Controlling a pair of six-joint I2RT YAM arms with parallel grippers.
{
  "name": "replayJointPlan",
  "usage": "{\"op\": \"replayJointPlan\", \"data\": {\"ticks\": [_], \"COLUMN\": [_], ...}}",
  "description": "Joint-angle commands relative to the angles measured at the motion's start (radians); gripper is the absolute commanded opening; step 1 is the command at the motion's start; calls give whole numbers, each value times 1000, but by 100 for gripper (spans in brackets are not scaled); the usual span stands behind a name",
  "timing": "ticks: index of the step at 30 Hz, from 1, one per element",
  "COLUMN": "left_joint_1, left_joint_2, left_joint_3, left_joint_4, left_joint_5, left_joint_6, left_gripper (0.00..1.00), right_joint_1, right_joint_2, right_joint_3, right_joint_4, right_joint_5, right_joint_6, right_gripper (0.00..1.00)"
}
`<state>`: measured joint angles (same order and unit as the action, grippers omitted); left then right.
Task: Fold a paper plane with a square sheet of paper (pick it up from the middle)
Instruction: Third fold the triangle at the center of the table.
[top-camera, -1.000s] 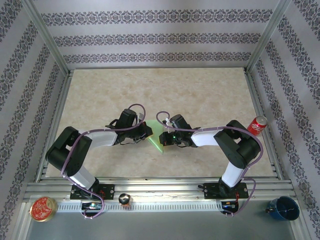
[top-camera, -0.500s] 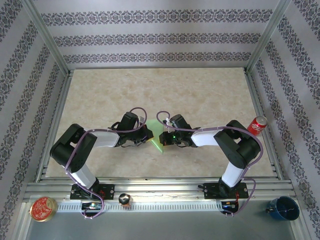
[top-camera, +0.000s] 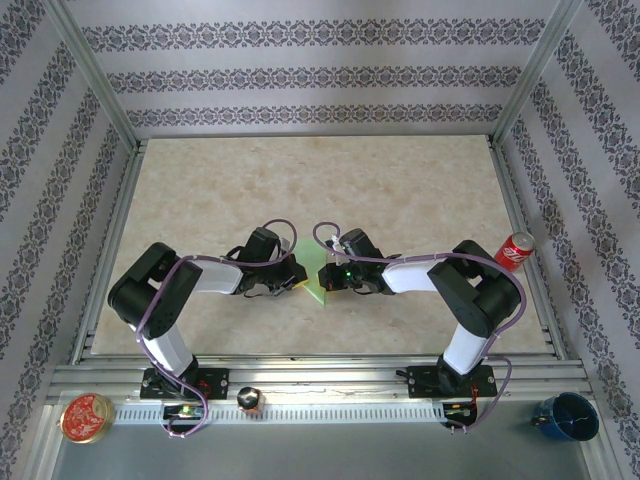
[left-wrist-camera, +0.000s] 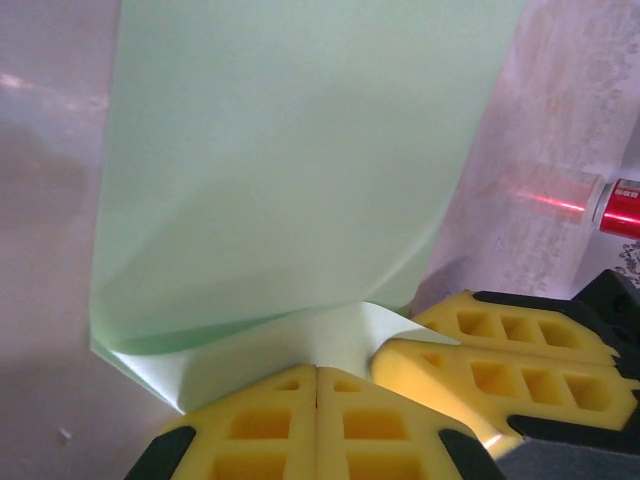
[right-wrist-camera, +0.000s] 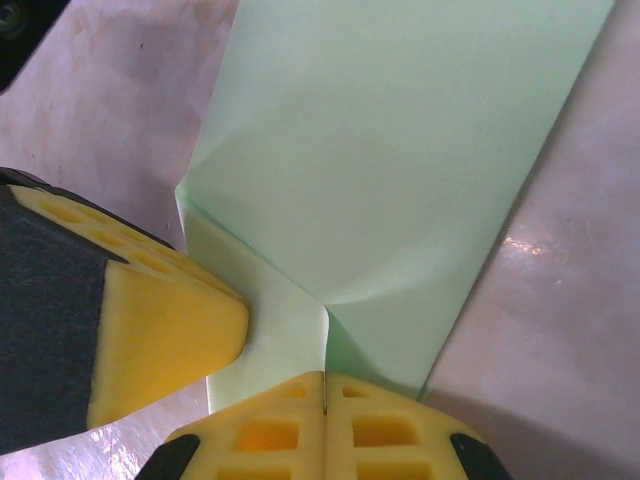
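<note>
The pale-green sheet of paper (top-camera: 313, 272) lies partly folded on the table between my two grippers. In the left wrist view the paper (left-wrist-camera: 290, 170) spreads away from me, a lighter flap (left-wrist-camera: 290, 345) running down to the tips of my left gripper (left-wrist-camera: 318, 372), whose yellow pads are pressed together on the paper's near edge. The right gripper's yellow fingers (left-wrist-camera: 500, 355) sit close beside them. In the right wrist view a crease of the paper (right-wrist-camera: 400, 150) runs into the seam of my right gripper (right-wrist-camera: 325, 380), shut on it. The left gripper's finger (right-wrist-camera: 150, 320) rests on the flap at the left.
A red soda can (top-camera: 514, 250) stands at the table's right edge, also the can (left-wrist-camera: 620, 208) in the left wrist view. Off the table at the front are a round tin (top-camera: 86, 417), a small dark object (top-camera: 249, 399) and a blue cup (top-camera: 568, 415). Metal frame posts border the table.
The left arm has drawn in toward the middle, its elbow moving right and farther back. The left gripper has lowered slightly over the paper. The right arm has stayed still.
</note>
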<state>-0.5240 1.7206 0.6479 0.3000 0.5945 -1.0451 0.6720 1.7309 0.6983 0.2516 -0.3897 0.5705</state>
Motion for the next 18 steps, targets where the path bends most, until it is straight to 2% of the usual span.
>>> {"op": "replayJointPlan", "data": {"ticks": [1,6,9,12,14,16,18], "left_joint_1": [-9,-9,-9,-10,-10,-10,-10], "left_joint_2": [19,14,18,23,22,26,27], "left_joint_3": [-19,-14,-10,-8,-8,-4,-2], "left_joint_4": [-31,-85,-94,-91,-92,-90,-88], "left_joint_5": [-27,-43,-43,-39,-41,-39,-36], "left_joint_6": [37,71,82,85,86,86,86], "left_gripper": [0,0,0,0,0,0,0], "right_joint_1": [-1,-1,-6,-20,-41,-56,-57], "right_joint_2": [19,-3,-42,-117,-166,-205,-232], "right_joint_3": [-2,14,30,38,39,31,22], "right_joint_4": [-25,-29,-50,-104,-161,-187,-186], "right_joint_5": [16,-14,-29,-6,8,-6,-55], "right_joint_6": [-4,9,27,47,52,62,73], "right_gripper": [0,1,7,22,26,30,28]}}
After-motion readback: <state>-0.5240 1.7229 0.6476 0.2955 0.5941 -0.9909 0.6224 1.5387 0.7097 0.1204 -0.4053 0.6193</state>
